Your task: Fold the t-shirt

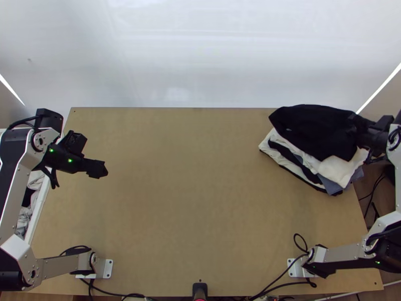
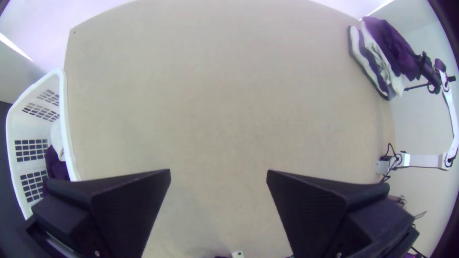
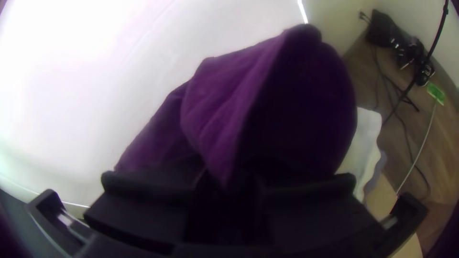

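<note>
Basket (image 2: 70, 131) with dark cloth (image 2: 56, 166) inside

The table (image 1: 190, 190) is free centrally; a clothes pile (image 1: 338, 171) blocks far right

On the table (image 1: 195, 200), at the far right, a pile of clothes (image 1: 342, 171) with a garment (image 1: 316, 125) on top. Beside the left edge, a basket (image 2: 68, 124) with laundry (image 2: 57, 165) inside. Behind the far edge, a backdrop (image 1: 200, 55). Near left and near right, arm bases (image 1: 107, 269).
</note>
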